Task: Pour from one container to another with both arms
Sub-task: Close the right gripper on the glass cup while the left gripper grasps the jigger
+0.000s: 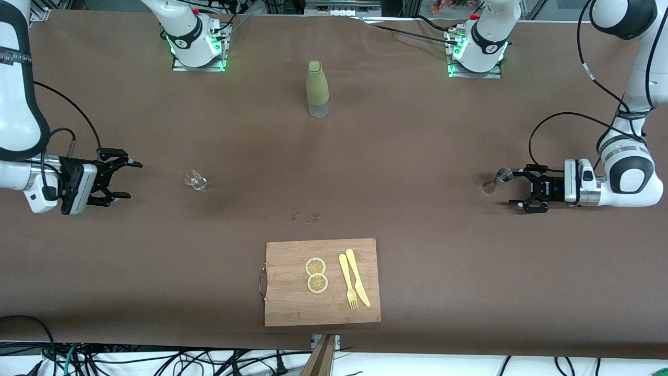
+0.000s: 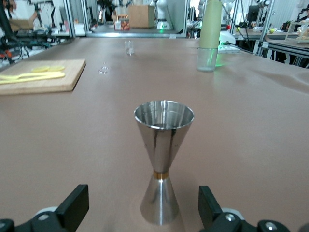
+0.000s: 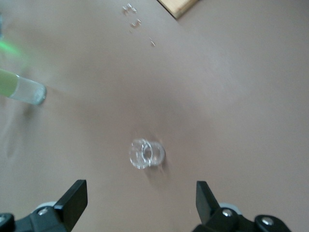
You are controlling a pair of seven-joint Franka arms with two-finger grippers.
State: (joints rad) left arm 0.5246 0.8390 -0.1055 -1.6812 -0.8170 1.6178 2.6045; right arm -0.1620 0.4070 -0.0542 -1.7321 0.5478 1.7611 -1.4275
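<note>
The small steel jigger (image 1: 498, 179) stands upright on the table at the left arm's end. My left gripper (image 1: 516, 188) is low beside it, open, with the jigger (image 2: 163, 140) in line with the gap of the left gripper (image 2: 143, 205) and touching neither finger. The tiny clear glass cup (image 1: 195, 180) stands toward the right arm's end. My right gripper (image 1: 131, 180) hangs open a short way off it, nothing between its fingers. In the right wrist view the cup (image 3: 146, 153) lies ahead of the open right gripper (image 3: 140, 195).
A tall olive-green bottle (image 1: 317, 89) stands at mid-table near the robots' bases. A wooden cutting board (image 1: 292, 303) near the front edge carries two lemon slices (image 1: 316, 274) and a yellow knife and fork (image 1: 354, 279). Small wet spots (image 1: 305, 216) lie above the board.
</note>
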